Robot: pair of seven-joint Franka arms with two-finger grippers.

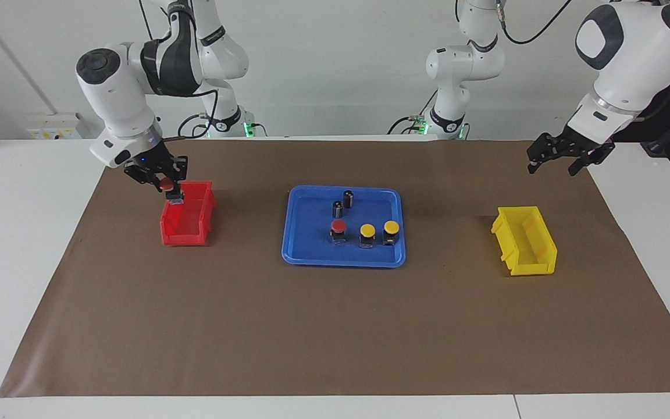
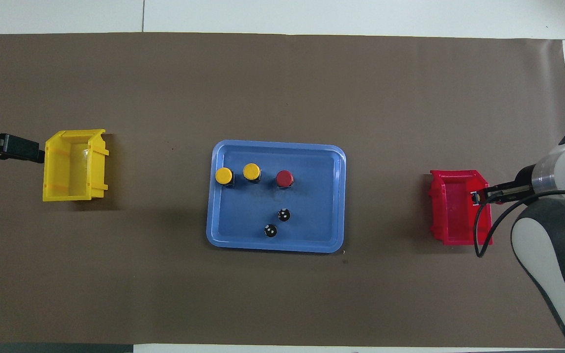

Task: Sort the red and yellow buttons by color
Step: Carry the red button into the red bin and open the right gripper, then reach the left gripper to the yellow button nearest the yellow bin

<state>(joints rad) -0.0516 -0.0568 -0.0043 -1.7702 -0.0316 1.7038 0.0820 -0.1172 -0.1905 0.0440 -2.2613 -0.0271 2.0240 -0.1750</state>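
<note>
My right gripper is shut on a red button and holds it over the red bin, above the bin's outer wall. The blue tray holds another red button and two yellow buttons in a row. My left gripper hangs open and empty over the mat beside the yellow bin.
Two dark cylinders stand on the tray, nearer to the robots than the buttons. The red bin sits toward the right arm's end of the brown mat, the yellow bin toward the left arm's end.
</note>
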